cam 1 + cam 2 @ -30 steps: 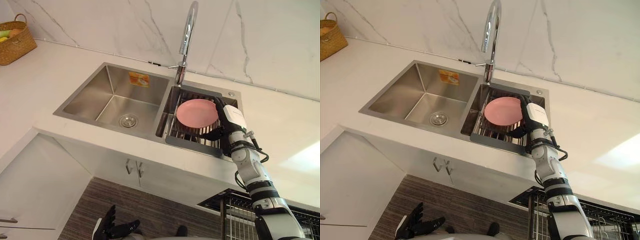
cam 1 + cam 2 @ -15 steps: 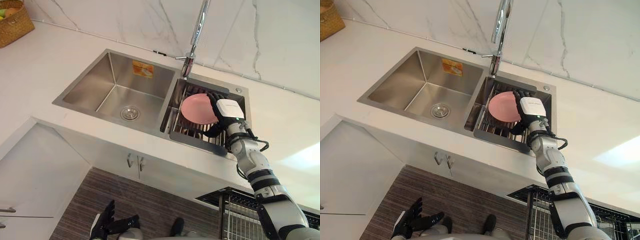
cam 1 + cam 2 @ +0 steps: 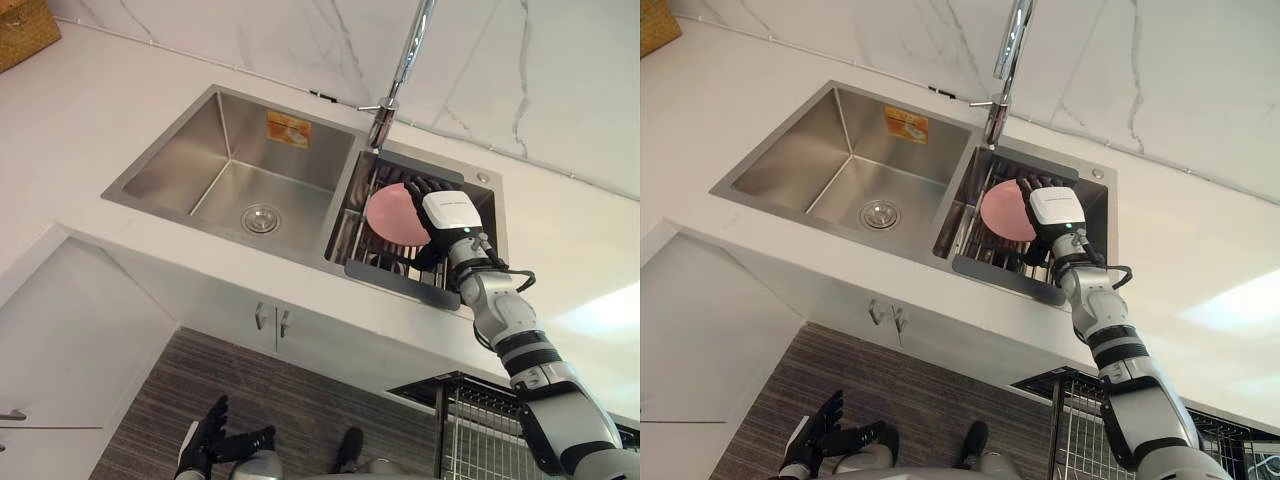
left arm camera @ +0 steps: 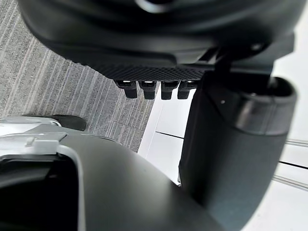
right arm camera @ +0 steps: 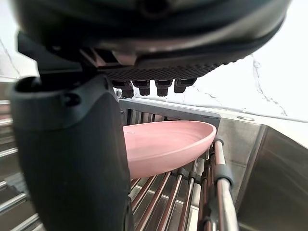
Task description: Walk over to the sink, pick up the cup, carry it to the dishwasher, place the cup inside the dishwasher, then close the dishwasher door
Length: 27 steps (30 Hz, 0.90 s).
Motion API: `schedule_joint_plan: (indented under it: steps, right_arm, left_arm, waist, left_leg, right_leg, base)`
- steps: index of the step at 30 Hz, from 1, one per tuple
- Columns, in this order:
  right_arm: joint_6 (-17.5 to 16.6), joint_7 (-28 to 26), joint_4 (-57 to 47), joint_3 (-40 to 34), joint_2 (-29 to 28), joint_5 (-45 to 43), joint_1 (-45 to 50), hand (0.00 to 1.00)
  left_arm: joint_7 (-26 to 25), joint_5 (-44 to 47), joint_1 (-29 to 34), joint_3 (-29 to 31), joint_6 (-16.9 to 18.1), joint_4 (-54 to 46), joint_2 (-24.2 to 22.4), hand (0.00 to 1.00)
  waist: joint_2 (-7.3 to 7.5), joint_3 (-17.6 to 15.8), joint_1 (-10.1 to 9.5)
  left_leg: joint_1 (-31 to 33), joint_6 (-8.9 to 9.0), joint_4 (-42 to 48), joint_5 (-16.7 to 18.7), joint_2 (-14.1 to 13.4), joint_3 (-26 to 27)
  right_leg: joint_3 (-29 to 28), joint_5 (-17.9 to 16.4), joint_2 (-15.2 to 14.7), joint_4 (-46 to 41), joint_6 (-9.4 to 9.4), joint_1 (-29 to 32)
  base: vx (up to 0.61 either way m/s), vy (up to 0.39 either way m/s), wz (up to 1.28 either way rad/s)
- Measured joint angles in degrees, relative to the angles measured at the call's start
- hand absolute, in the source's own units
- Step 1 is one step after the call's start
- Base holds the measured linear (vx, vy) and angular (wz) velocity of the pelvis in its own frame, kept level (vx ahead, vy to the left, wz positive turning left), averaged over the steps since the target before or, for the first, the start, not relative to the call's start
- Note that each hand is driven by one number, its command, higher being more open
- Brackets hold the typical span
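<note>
Hovering my right hand [image 3: 450, 212] at the pink dish [image 3: 392, 213] in the sink rack [image 3: 390, 281], pickup step; fingers [image 3: 418, 186] sitting apart astride its rim. Next: pinching, lifting. Left hand [image 3: 205, 450] hanging open.

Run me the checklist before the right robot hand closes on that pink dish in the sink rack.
1. Right robot hand is at the pink dish: ok.
2. Dish sits between its thumb and fingers: ok.
3. Grip closed on dish: not ok, the hand is open.
4. Dish supported by the sink rack: ok.
5. Left robot hand is free, low by the floor: ok.
6. Object is a cup: not ok, it looks like a shallow dish.
</note>
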<state>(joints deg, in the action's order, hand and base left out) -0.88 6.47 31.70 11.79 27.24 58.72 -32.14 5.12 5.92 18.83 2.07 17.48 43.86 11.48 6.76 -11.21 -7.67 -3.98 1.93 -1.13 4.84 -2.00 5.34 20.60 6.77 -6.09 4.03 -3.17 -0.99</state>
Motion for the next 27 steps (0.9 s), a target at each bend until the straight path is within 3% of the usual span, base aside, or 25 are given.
schedule_joint_plan:
  steps: [1,2,6,15,27]
  right_arm:
    - [0.3,-0.8,0.1,0.0,0.1,0.0,-0.6,1.0]
    - [0.4,-1.4,0.2,0.0,0.2,0.0,-1.3,0.0]
    - [0.8,-3.1,0.3,0.0,1.5,-0.6,-2.5,0.0]
    - [0.9,-6.7,2.6,0.0,3.3,-6.5,-6.7,0.0]
    - [-0.3,-7.9,3.4,0.1,6.2,-14.1,-7.8,0.0]
  left_arm:
    - [0.1,0.3,-0.1,-0.1,-0.1,-0.2,0.3,1.0]
    - [0.1,0.9,-0.2,-0.1,-0.1,-0.4,0.3,1.0]
    - [0.3,2.0,-0.7,-0.1,-0.2,-0.5,0.3,1.0]
    - [0.7,2.6,-2.5,0.0,-0.4,-0.8,1.5,1.0]
    - [0.7,3.7,-3.4,-0.1,-0.4,-0.8,1.3,1.0]
  waist:
    - [0.0,-0.3,-0.13]
    - [-0.02,-0.8,-0.25]
    - [0.13,-1.4,-1.1]
    - [1.99,-4.2,-1.66]
    - [1.72,-5.4,-1.84]
  left_leg:
    - [0.3,-0.08,0.3,0.1,0.0,0.0]
    - [0.3,-0.43,0.5,0.4,-0.1,0.0]
    - [1.8,-0.66,1.8,0.6,-0.2,0.2]
    - [4.1,-0.77,3.7,0.7,0.0,0.2]
    - [4.5,-0.86,4.8,1.3,0.1,0.3]
  right_leg:
    - [0.0,0.0,0.0,-0.1,0.0,0.1]
    - [-0.1,0.0,0.0,-0.1,0.01,0.1]
    - [0.0,-0.1,0.0,-0.1,-0.02,0.9]
    - [-0.1,-0.2,-0.3,-0.1,-0.28,2.2]
    - [-0.2,-0.2,-0.4,-0.1,-0.3,2.2]
  base:
    - [0.0,0.0,0.0]
    - [-0.03,-0.008,0.01]
    - [-0.03,-0.007,0.03]
    - [-0.01,0.0,0.0]
    - [0.0,0.0,0.0]
